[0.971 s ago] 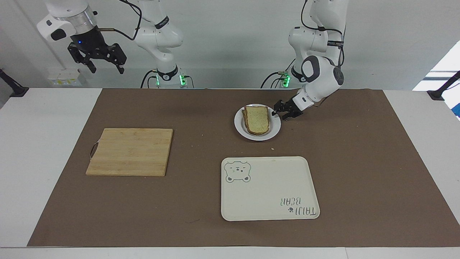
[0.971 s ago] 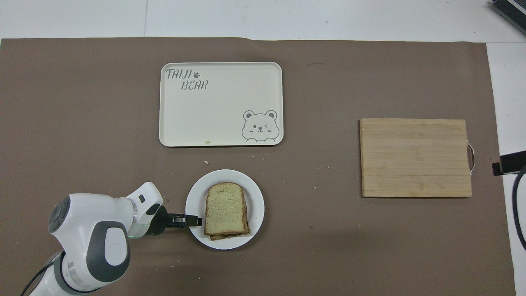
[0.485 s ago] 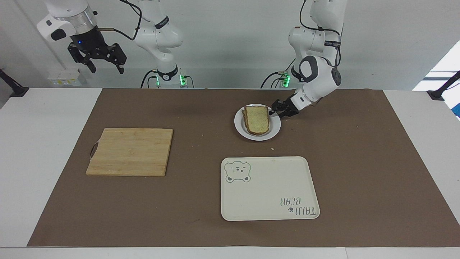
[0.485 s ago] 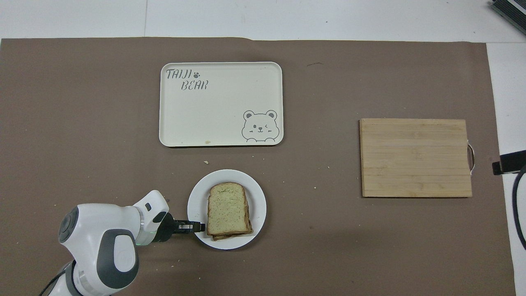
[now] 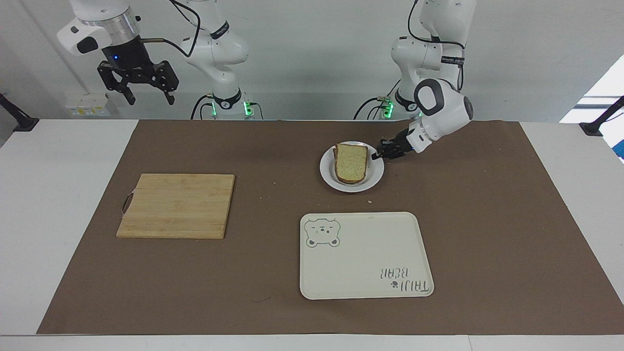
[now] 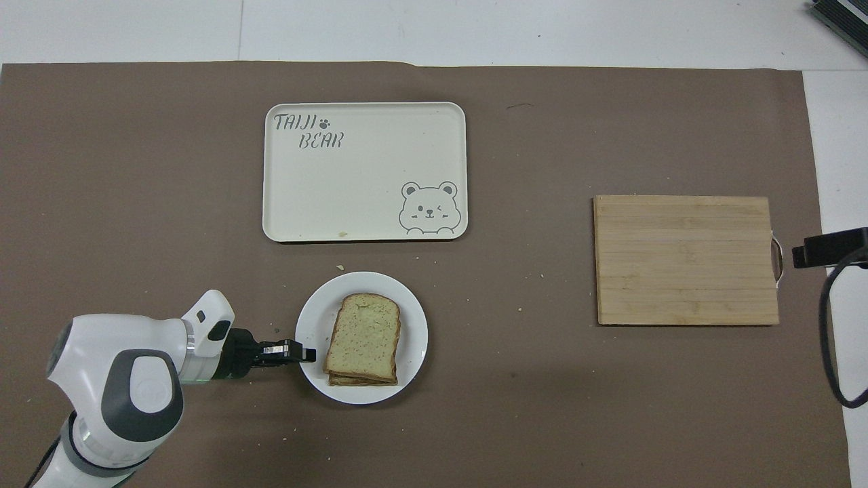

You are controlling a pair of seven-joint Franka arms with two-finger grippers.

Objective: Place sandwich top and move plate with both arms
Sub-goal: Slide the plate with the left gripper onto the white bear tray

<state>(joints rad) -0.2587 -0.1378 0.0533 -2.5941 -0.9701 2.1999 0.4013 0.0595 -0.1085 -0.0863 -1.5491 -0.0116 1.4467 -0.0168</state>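
The sandwich top (image 5: 351, 162) (image 6: 365, 335), a pale speckled slice with a brown crust, lies on a stack of bread on the small white plate (image 5: 352, 187) (image 6: 415, 325). My left gripper (image 5: 376, 156) (image 6: 306, 353) sits low at the plate's rim, on the side toward the left arm's end, and is shut on that rim. My right gripper (image 5: 151, 100) hangs open and empty, high above the right arm's end of the table. Whatever lies under the top slice is hidden.
A cream tray with a bear print (image 5: 365, 258) (image 6: 366, 176) lies just farther from the robots than the plate. A wooden cutting board (image 5: 175, 205) (image 6: 685, 261) lies toward the right arm's end. Crumbs dot the brown mat.
My left gripper closed on the plate's rim. The plate with the sandwich slid a little toward the tray and the left arm's end, turning slightly. The right gripper drifted slightly.
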